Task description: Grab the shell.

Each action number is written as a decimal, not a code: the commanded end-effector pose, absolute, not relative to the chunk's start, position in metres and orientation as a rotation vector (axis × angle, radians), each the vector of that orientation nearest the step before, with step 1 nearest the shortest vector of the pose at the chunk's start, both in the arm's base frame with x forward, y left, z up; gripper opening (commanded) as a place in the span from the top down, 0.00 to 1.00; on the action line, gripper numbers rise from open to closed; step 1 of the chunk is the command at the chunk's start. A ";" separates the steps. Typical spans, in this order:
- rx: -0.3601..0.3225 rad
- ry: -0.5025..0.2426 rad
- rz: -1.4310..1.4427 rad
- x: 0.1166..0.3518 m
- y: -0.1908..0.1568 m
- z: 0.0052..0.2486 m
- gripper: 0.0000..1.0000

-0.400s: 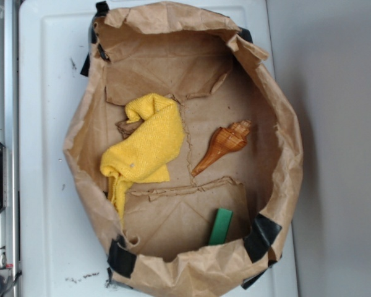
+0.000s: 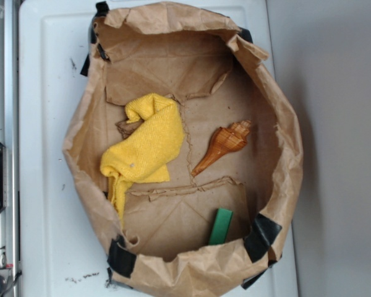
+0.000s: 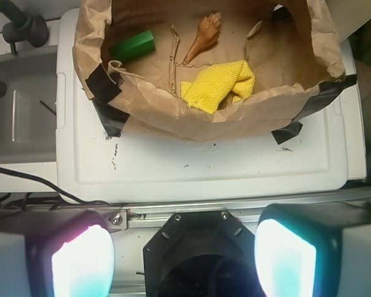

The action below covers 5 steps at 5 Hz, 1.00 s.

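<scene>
Your pincer [image 3: 184, 257] is hovering well back from the bag [image 2: 284, 124], above the near edge of the white table [image 3: 235, 167]; its two fingers [image 3: 284, 260] are standing wide apart with nothing between them. In the exterior view the pincer itself is not showing.

The shell [image 2: 224, 145] is lying on the brown paper floor inside the bag, right of centre, its ridged wide end pointing to the upper right and its thin tip pointing to the lower left. It is sitting just beside the cloth [image 2: 145, 145] but not touching it; a torn paper seam is running between the two. The block [image 2: 221, 226] is resting near the bag's lower wall, below the shell and apart from it.

In the wrist view the shell [image 3: 204, 37] is appearing at the far side of the bag, between the block [image 3: 133, 46] and the cloth [image 3: 219, 86]. Black tape [image 2: 263, 235] is holding the bag's rim at several corners.
</scene>
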<state>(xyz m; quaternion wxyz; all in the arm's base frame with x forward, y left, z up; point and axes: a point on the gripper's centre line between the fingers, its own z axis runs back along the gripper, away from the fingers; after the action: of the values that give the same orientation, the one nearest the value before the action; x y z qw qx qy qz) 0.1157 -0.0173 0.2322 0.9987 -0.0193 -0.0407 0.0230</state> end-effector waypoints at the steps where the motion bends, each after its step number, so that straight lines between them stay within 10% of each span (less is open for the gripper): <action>1: -0.121 -0.238 0.225 0.167 -0.033 0.213 0.00; 5: -0.074 -0.181 0.534 0.242 0.006 0.154 0.00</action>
<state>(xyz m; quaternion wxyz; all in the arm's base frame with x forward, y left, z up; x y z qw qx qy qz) 0.2361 -0.0021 0.1398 0.9638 -0.0314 -0.0632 0.2572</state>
